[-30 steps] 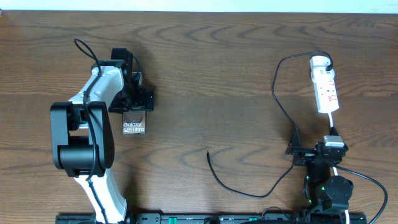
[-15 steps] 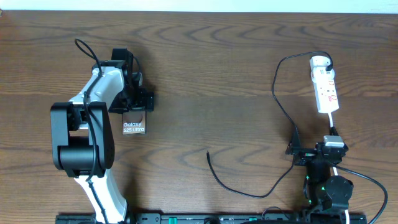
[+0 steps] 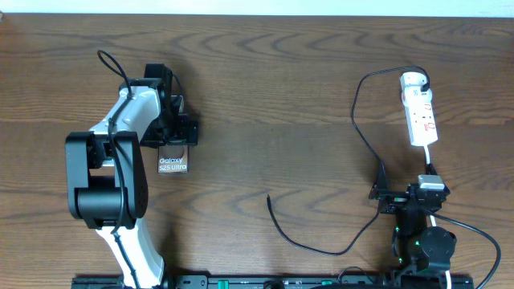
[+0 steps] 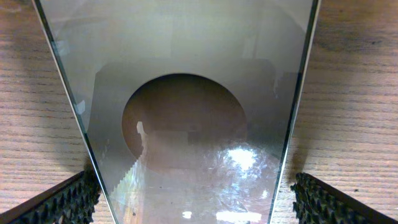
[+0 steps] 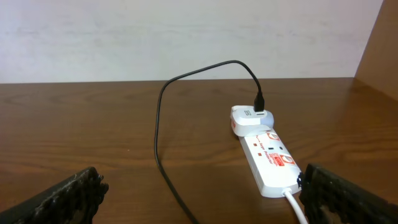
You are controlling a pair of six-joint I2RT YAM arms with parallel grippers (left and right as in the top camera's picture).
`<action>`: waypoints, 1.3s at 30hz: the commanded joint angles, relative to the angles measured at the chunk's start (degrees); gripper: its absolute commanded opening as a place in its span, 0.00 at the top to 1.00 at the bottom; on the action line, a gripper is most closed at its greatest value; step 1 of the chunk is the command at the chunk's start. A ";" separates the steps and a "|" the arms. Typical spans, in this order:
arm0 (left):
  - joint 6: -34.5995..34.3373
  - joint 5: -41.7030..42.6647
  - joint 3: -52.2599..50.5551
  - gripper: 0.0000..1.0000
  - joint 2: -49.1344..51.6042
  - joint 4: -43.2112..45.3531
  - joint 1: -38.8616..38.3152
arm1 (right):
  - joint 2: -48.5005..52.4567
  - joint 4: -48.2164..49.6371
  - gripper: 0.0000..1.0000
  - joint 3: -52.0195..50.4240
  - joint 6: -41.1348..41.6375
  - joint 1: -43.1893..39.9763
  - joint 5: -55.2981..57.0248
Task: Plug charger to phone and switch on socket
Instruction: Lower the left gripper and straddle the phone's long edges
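Observation:
The phone [image 3: 173, 161] lies flat at the table's left, its white "Galaxy S25 Ultra" label toward the front. My left gripper [image 3: 172, 135] is over its far end. In the left wrist view the glossy phone [image 4: 186, 93] fills the frame between the two fingers [image 4: 65, 204]; the jaws stand open on either side of it. The white socket [image 3: 419, 112] lies at the far right. The charger [image 3: 357, 132] runs from its plug end in a loop to a free tip [image 3: 268, 196] mid-table. My right gripper [image 3: 407, 193] is open and empty in front of the socket [image 5: 270, 158].
The charger cable [image 5: 160, 124] crosses the table between the right fingers [image 5: 68, 193]. A white adapter [image 5: 249, 118] sits in the socket's far end. The socket's white lead [image 5: 297, 208] passes by the right finger. A pale wall stands behind the table.

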 commanded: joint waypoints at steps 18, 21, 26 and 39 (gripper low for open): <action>0.15 -0.04 -4.07 0.02 0.20 1.97 0.04 | -0.31 -0.28 0.01 -0.02 0.76 -0.28 0.48; 0.17 -0.07 -4.07 0.02 0.20 1.92 0.04 | -0.31 -0.28 0.01 -0.02 0.76 -0.28 0.48; 0.61 -0.07 -4.07 0.02 0.20 2.47 0.04 | -0.31 -0.28 0.01 -0.02 0.76 -0.28 0.48; 1.88 -0.07 -4.07 0.02 0.20 3.02 0.04 | -0.31 -0.28 0.01 -0.02 0.76 -0.28 0.48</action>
